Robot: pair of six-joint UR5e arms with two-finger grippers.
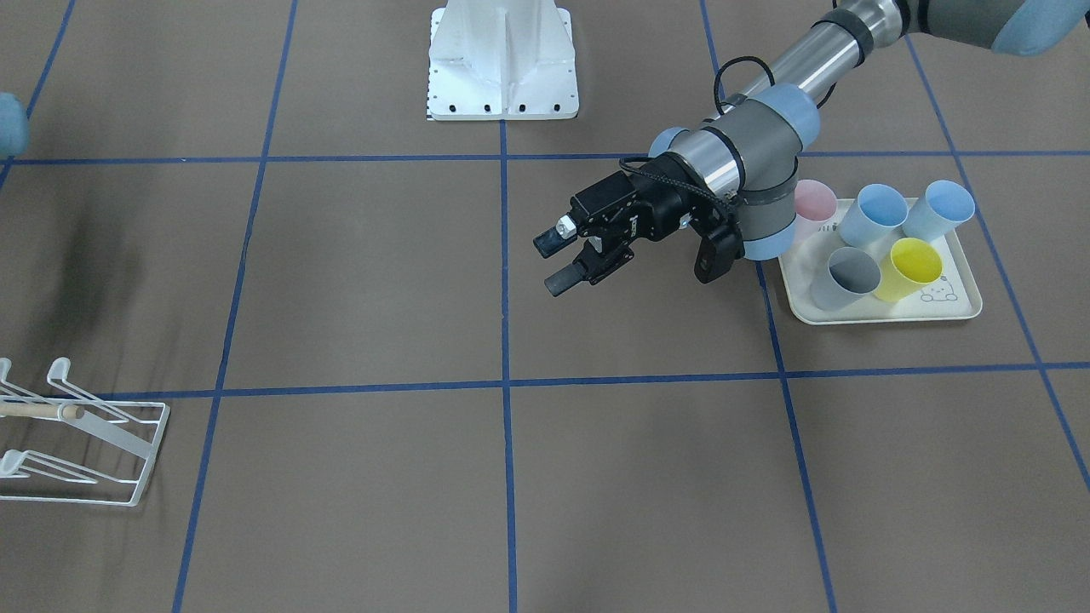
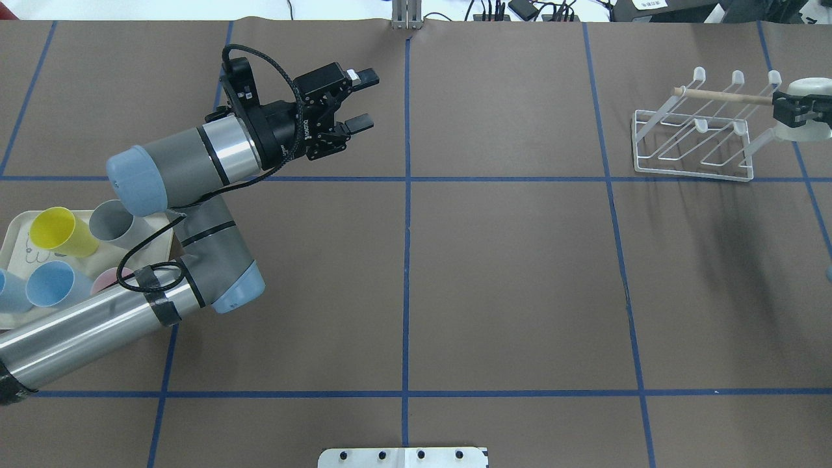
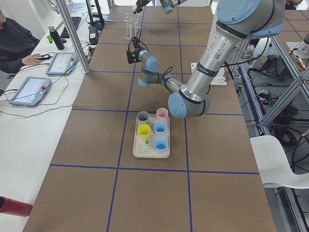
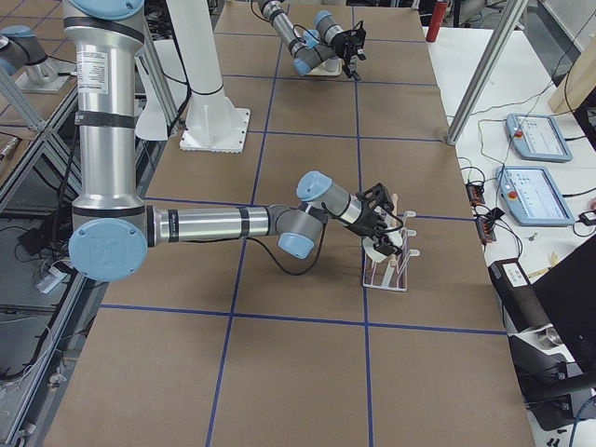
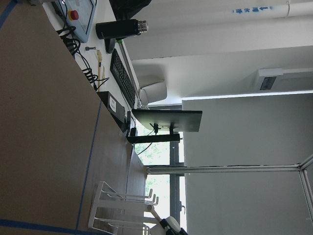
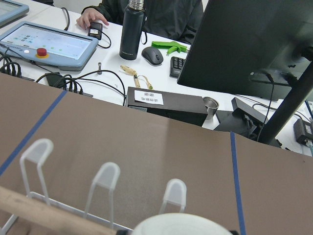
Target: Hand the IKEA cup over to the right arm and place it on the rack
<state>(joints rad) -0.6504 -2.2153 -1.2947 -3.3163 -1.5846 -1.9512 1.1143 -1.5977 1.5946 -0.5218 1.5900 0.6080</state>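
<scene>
right hand [image 2: 790,109] is clamped on the white cup [image 2: 809,88] at the rack [image 2: 692,175]; letting go before it hooks on could drop it onto the worktop [image 2: 520,292].

Brown table top [image 2: 520,292] taped with a blue grid [image 2: 407,260]. White side desk [image 3: 24,145] runs along the table's far side and holds tablet pendants [image 3: 60,63], a black keyboard [image 6: 177,67], a mouse [image 6: 152,55], a dark flask [image 6: 131,29] and a big black monitor [image 6: 244,44]. A person in a dark top [image 3: 14,41] sits at the desk. Aluminium post [image 3: 72,36] stands at the table edge. Red bottle [image 3: 13,205] lies on the desk's near left end. White chair [image 3: 277,162] is on the near side. Pale grey floor [image 4: 28,410]. White ceiling [image 5: 205,34], grey wall panel [image 5: 244,132], bright window [image 5: 159,159] with green outside. Even, soft light.
</scene>
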